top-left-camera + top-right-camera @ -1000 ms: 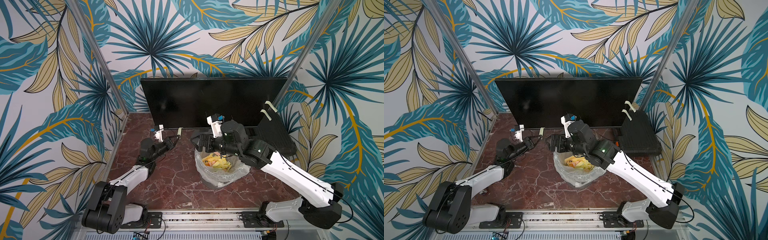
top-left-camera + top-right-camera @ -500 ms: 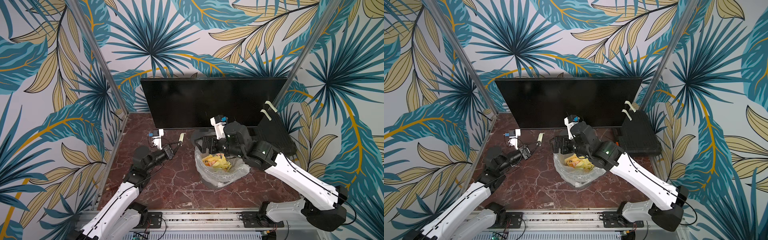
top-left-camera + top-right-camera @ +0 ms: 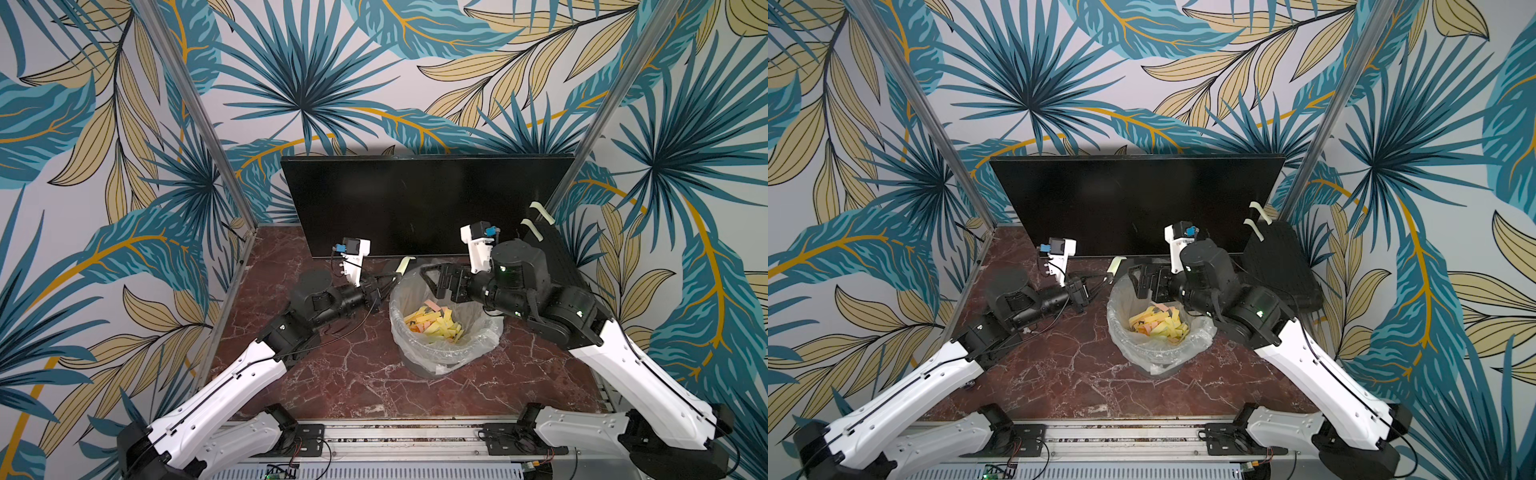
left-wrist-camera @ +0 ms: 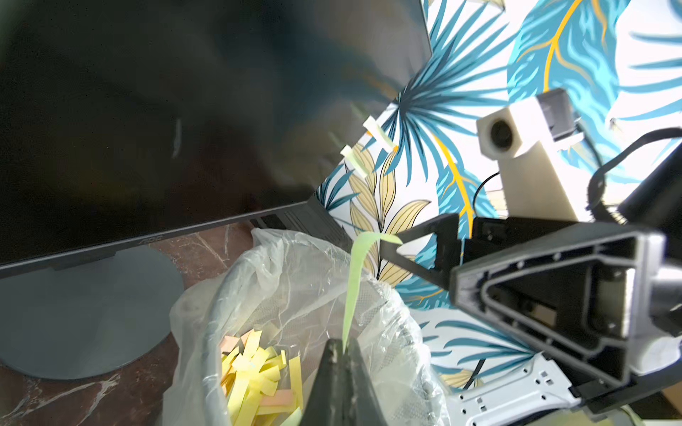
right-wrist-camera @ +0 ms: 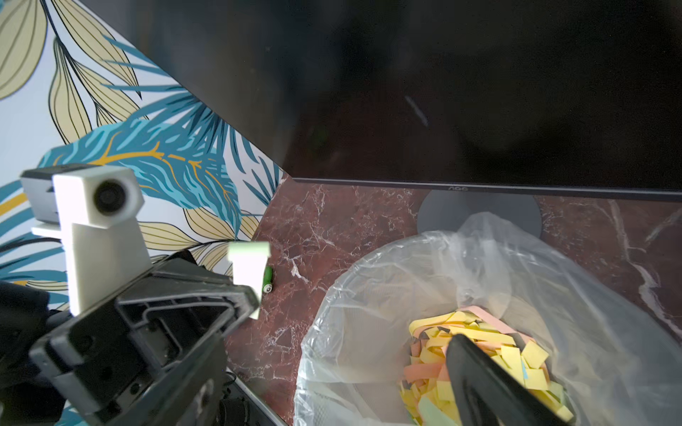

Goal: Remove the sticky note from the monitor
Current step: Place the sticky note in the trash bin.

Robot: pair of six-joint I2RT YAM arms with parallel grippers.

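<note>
**A:** How do the arms sit?

**B:** The left arm (image 3: 249, 365) reaches high from the table's (image 3: 332, 374) front left corner and aims at the bin (image 3: 490, 328). The right arm (image 3: 615, 361) bends in from the front right corner.

**A:** And the grippers?

**B:** The left gripper (image 4: 341, 345) is pinched on the note (image 4: 352, 280). The right gripper (image 3: 430, 282) is spread wide over the bin.

**A:** How many things?

**B:** Two arms, one monitor (image 3: 415, 199), one bin, one held note, and two more pale strips (image 3: 540, 210) by the monitor's right end.

**A:** Where's the note?

**B:** By the bin's back left rim, near the table's back edge. Its long side points toward the monitor, and the tip curls over.
</note>
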